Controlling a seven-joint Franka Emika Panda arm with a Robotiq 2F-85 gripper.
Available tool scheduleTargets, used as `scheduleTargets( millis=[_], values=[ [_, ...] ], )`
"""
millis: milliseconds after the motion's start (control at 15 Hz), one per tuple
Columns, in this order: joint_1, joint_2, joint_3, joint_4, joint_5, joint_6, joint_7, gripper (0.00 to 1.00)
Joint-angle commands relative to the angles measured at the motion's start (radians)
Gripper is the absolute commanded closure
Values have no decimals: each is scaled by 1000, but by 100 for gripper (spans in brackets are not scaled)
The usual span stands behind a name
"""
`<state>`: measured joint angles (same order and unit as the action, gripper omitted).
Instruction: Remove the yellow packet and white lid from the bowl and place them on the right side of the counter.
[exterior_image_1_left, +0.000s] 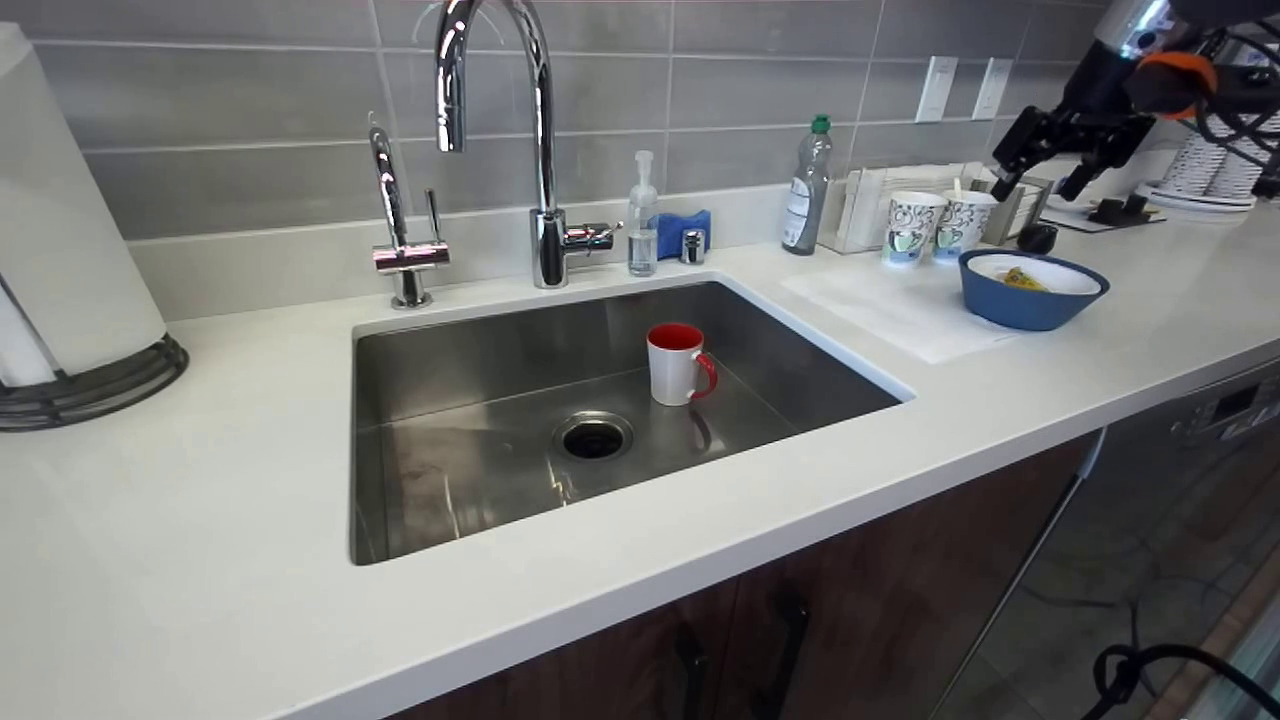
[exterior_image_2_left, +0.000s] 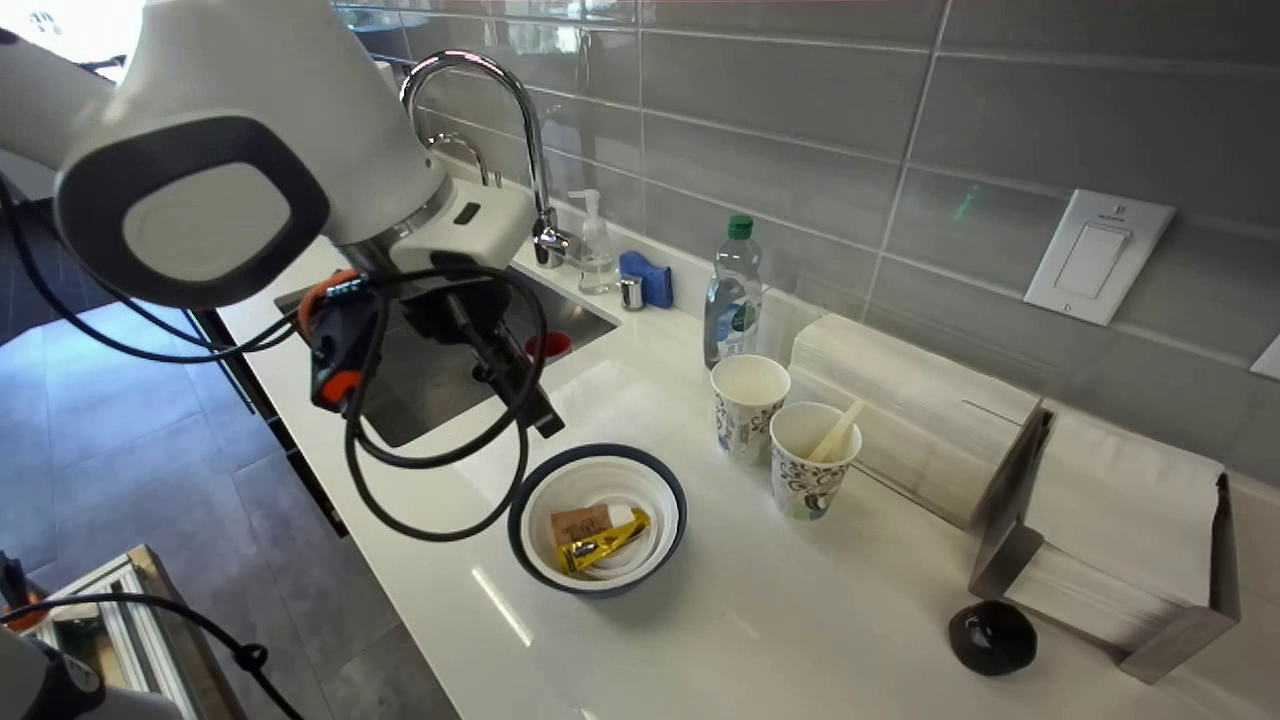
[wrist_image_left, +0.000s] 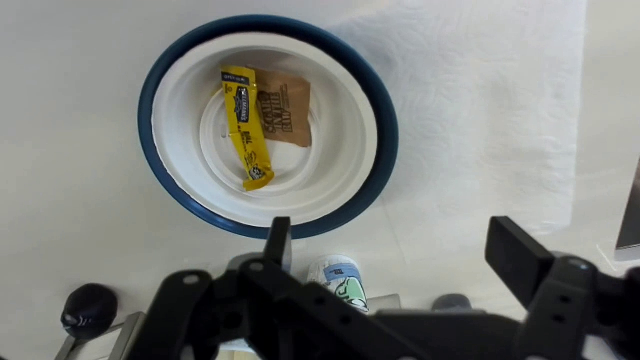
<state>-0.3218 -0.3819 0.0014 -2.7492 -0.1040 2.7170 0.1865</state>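
Note:
The blue bowl (exterior_image_1_left: 1020, 303) stands on the white counter (exterior_image_2_left: 760, 650), and shows in the other views too (exterior_image_2_left: 682, 505) (wrist_image_left: 386, 135). The yellow packet (wrist_image_left: 246, 127) lies inside it, also seen in both exterior views (exterior_image_1_left: 1022, 279) (exterior_image_2_left: 603, 543). A brown sugar packet (wrist_image_left: 287, 110) lies beside and partly under it. Both rest on a round white lid (wrist_image_left: 292, 162) at the bowl's bottom, partly covered. My gripper (wrist_image_left: 390, 232) is open and empty, with its fingers wide apart. It hangs above the counter near the bowl (exterior_image_1_left: 1040, 180), apart from it.
Two paper cups (exterior_image_2_left: 745, 405) (exterior_image_2_left: 812, 475), a soap bottle (exterior_image_2_left: 735, 300) and napkin holders (exterior_image_2_left: 1110, 540) stand along the wall. A black round object (exterior_image_2_left: 992, 637) sits by the holder. A paper towel (wrist_image_left: 490, 115) lies beside the bowl. The sink (exterior_image_1_left: 480, 380) holds a red-and-white mug (exterior_image_1_left: 672, 372).

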Motion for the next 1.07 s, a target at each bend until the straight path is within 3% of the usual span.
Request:
scheduleTargets(
  millis=[0, 200, 533, 867, 1000],
  values=[
    [13, 8, -15, 2, -15, 0, 16, 0],
    [13, 10, -11, 3, -16, 1, 23, 0],
    [-167, 107, 127, 83, -189, -14, 430, 0],
    [-401, 183, 316, 147, -359, -45, 779, 0],
    [-436, 226, 354, 172, -439, -70, 916, 0]
  ],
)
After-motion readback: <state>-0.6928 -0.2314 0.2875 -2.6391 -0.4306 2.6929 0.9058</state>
